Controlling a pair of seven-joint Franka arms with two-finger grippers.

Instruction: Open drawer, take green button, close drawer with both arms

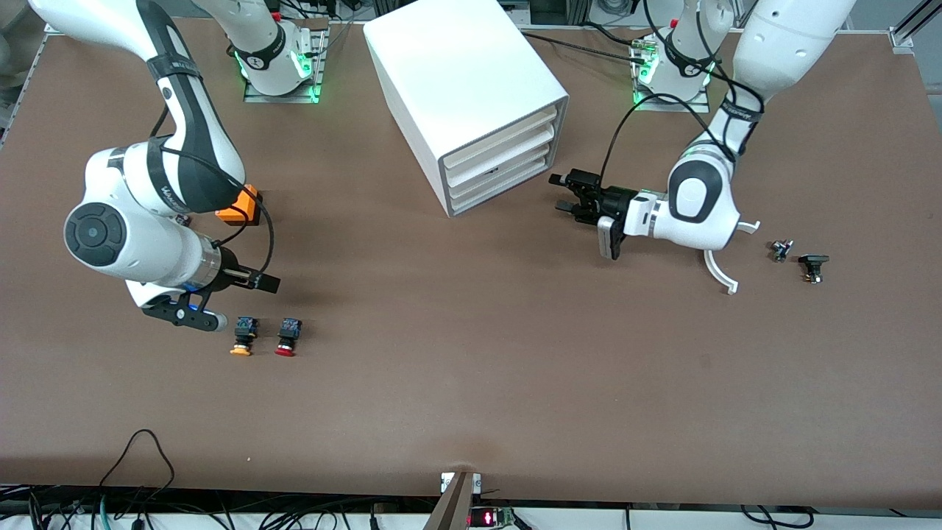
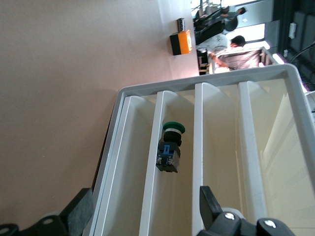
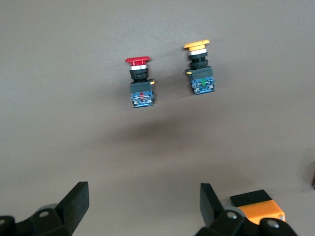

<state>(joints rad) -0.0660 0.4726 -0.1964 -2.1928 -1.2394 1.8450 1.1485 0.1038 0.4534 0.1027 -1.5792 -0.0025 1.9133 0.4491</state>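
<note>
The left end effector (image 1: pixel 559 193) is level with the front of the white cabinet (image 1: pixel 456 73), just beside its stack of four drawers, toward the left arm's end of the bench (image 1: pixel 471 412). Its fingers (image 2: pixel 74 211) are spread wide and hold nothing.

In the left wrist view the divided front of the white cabinet faces the camera. The green-capped button (image 2: pixel 170 147) lies on its side in one of the narrow compartments, second in from the cabinet's outer wall. One spread finger sits outside that wall and the other over a divider. In the front view the lowest drawer (image 1: pixel 500 193) looks flush with the three above it, and the button cannot be seen there.

The right end effector (image 1: pixel 235 298) hangs over the bench at the right arm's end, fingers (image 3: pixel 74 201) apart and empty. An orange-capped button (image 1: pixel 243 336) and a red-capped button (image 1: pixel 288 336) lie side by side on the bench near it. An orange box (image 1: pixel 241 206) sits farther from the front camera, partly hidden by the right arm.
</note>
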